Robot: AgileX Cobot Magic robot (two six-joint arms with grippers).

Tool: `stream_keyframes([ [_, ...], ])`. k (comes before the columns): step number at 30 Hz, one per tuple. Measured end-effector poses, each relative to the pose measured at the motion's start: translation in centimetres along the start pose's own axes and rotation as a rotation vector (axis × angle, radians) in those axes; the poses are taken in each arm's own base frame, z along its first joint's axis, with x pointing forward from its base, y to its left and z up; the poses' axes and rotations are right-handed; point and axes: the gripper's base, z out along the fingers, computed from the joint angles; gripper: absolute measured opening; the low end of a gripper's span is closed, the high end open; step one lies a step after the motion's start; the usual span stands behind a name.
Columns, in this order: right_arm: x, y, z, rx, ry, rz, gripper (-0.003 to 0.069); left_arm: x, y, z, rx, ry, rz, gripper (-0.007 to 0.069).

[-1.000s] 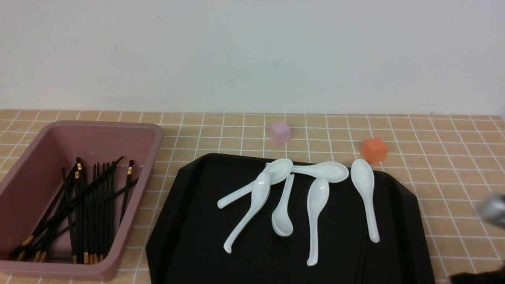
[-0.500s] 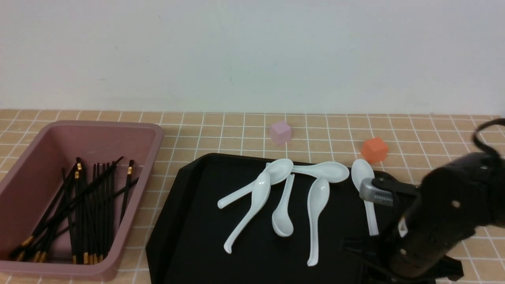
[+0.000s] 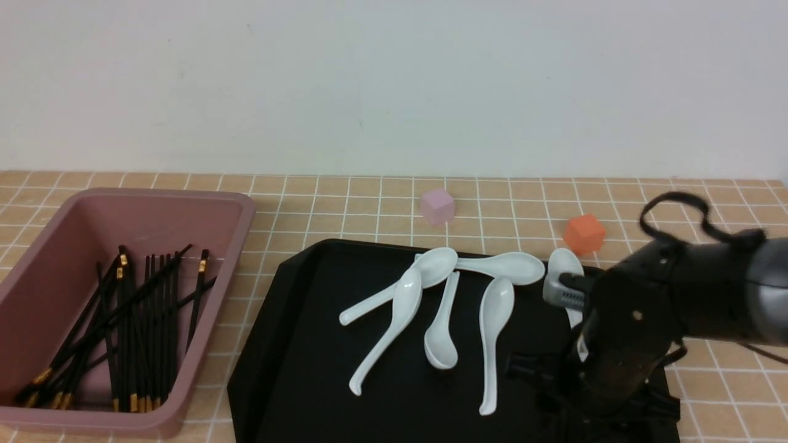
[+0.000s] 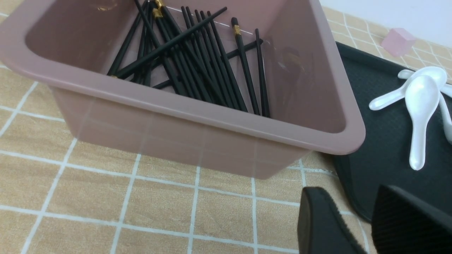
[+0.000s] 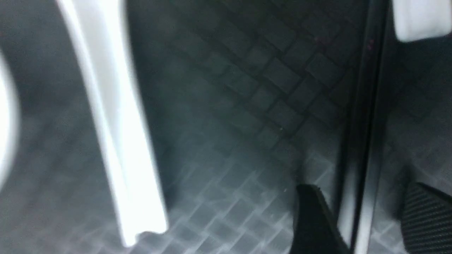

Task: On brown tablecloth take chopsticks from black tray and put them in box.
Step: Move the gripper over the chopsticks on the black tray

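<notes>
Several black chopsticks (image 3: 132, 320) with gold bands lie in the pink-mauve box (image 3: 228, 246) at the left of the tan grid tablecloth (image 3: 708, 246). They also show in the left wrist view (image 4: 197, 67), inside the box (image 4: 197, 116). My right arm (image 3: 634, 332) hangs low over the right part of the black tray (image 3: 308, 344). In the right wrist view my right gripper (image 5: 362, 188) is open, and a thin glossy dark stick (image 5: 363, 106), apparently a chopstick, runs between its fingers on the tray (image 5: 247, 106). My left gripper (image 4: 353, 218) is open and empty above the cloth by the box's corner.
Several white soup spoons (image 3: 492, 332) lie on the tray; one handle (image 5: 116, 141) is beside my right gripper. A pink cube (image 3: 438, 207) and an orange cube (image 3: 583, 234) sit on the cloth behind the tray. The box almost touches the tray's left edge (image 4: 385, 141).
My right arm has come in from the right edge and moved left over the tray, now covering the rightmost spoon's handle. The box, chopsticks and spoons have not moved.
</notes>
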Motion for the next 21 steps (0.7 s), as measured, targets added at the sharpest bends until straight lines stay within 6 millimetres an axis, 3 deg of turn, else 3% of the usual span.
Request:
stream_keyframes([
  [10,-0.34,0.44,0.46,0.005,0.004,0.000,0.0332,0.00,0.00,0.00,0.000,0.000,0.000,0.0239],
  [21,-0.25,0.12,0.52,0.044,0.027,-0.109,0.0127,0.00,0.00,0.00,0.000,0.000,0.000,0.0239],
])
